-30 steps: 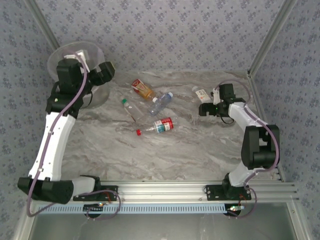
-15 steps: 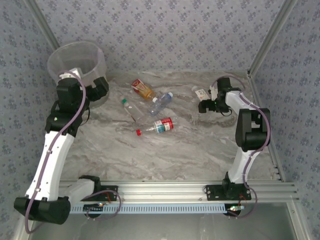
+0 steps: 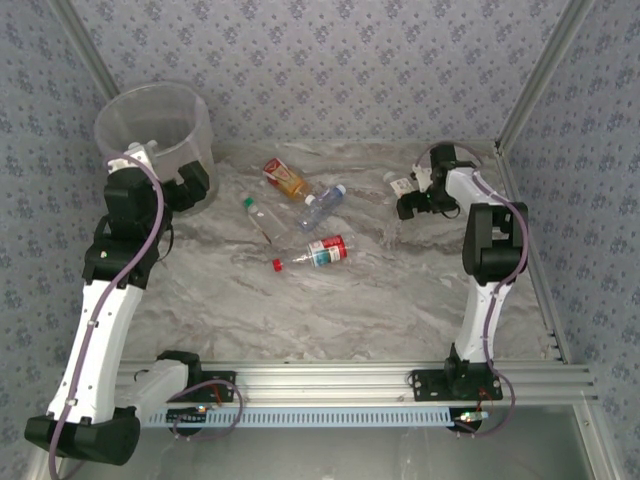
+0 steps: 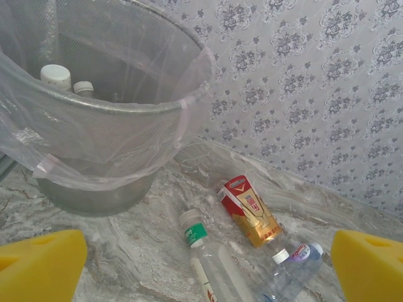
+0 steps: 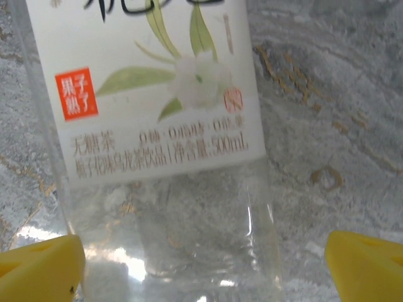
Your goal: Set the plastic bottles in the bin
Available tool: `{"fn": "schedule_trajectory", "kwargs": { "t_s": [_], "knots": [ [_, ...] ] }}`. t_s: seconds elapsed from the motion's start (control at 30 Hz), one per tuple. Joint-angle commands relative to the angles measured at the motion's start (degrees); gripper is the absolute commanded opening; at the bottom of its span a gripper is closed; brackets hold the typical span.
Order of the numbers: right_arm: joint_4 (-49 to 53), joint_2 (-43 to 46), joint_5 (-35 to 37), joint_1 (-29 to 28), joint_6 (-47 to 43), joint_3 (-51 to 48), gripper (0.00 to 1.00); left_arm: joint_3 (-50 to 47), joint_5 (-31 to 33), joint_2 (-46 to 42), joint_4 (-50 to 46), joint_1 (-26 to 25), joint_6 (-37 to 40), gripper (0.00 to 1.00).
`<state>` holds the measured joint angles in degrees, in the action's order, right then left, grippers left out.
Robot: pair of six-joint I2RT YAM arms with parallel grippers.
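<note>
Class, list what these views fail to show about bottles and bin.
Left wrist: the bin and its liner hide the bottles inside below their caps.
Right wrist: the top edge cuts the cap off the white-label bottle.
Top external: print on the red-label bottle is too small.

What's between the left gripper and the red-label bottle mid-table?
Top external view: the green-cap bottle lies between the left gripper and the red-label bottle, touching neither.

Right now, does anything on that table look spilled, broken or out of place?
Nothing looks spilled or broken. The only untidy part is that bottles lie on their sides, scattered over the table: the red-labelled bottle, the green-capped bottle and the blue-capped bottle among them. Two white caps show inside the bin.
</note>
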<state>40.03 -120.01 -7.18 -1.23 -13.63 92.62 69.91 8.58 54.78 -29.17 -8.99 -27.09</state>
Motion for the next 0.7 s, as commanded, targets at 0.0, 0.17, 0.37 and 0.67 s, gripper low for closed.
{"fn": "schedule_trajectory", "kwargs": {
  "t_s": [0.0, 0.17, 0.37, 0.67],
  "knots": [
    [4.1, -2.7, -0.4, -0.6, -3.2, 3.2, 1.0, -0.7, -0.6, -1.0, -0.8, 0.6, 0.0, 1.0],
    [3.6, -3.6, 0.8, -1.5, -2.2, 3.7, 0.99, -2.2, -1.2, -1.4, 0.5, 0.8, -1.3, 1.0],
    [4.0, -5.3, 2.0, -1.9, -1.1, 4.2, 0.98, -4.1, -0.9, -1.0, 2.7, 0.9, -4.0, 1.0],
    [2.2, -5.8, 4.4, -2.9, -0.4, 2.8, 0.85, -5.0, -5.8, 1.5, 4.3, 1.2, -2.9, 0.99]
  ]
}}
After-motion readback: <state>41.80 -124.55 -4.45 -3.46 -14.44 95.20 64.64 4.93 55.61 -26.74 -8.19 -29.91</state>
